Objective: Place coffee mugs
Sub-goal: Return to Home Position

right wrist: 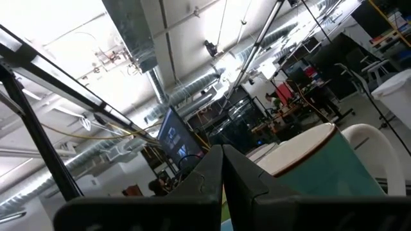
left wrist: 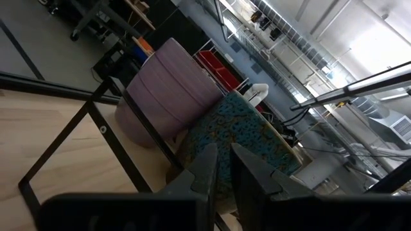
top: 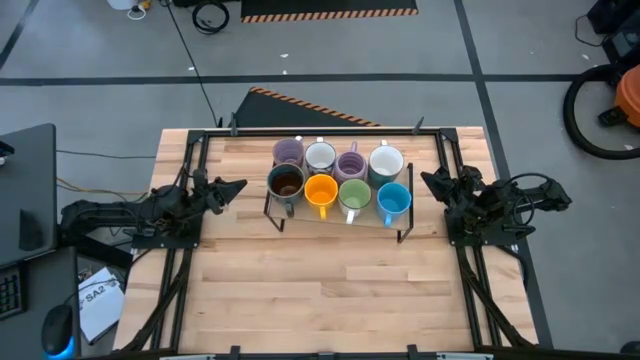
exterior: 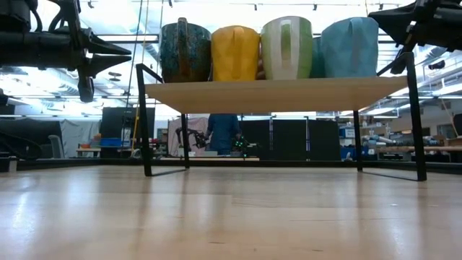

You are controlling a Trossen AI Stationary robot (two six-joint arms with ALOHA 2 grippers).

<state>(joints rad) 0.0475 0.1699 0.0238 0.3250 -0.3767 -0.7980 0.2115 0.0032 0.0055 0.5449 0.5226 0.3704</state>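
Eight mugs stand in two rows on a raised wooden shelf (exterior: 274, 94) with black wire legs. Far row: lavender (top: 288, 152), white (top: 320, 156), lavender (top: 350, 163), white (top: 386, 162). Near row: dark brown (top: 286, 182), orange (top: 321, 190), green (top: 354, 193), blue (top: 394, 200). My left gripper (top: 235, 188) hangs left of the shelf, pointing at the dark mug (left wrist: 237, 141); it touches nothing and a narrow gap shows between its fingers (left wrist: 223, 160). My right gripper (top: 428, 180) hangs right of the shelf, shut (right wrist: 222, 154), near the blue mug (right wrist: 321, 167) but clear of it.
The shelf's wire legs (top: 270, 215) reach down to the wooden table. Black frame rails (top: 190, 180) run along the table's left and right sides under the arms. Bare tabletop (top: 330, 290) lies between the shelf and the near edge. A person stands far off in the room (exterior: 222, 133).
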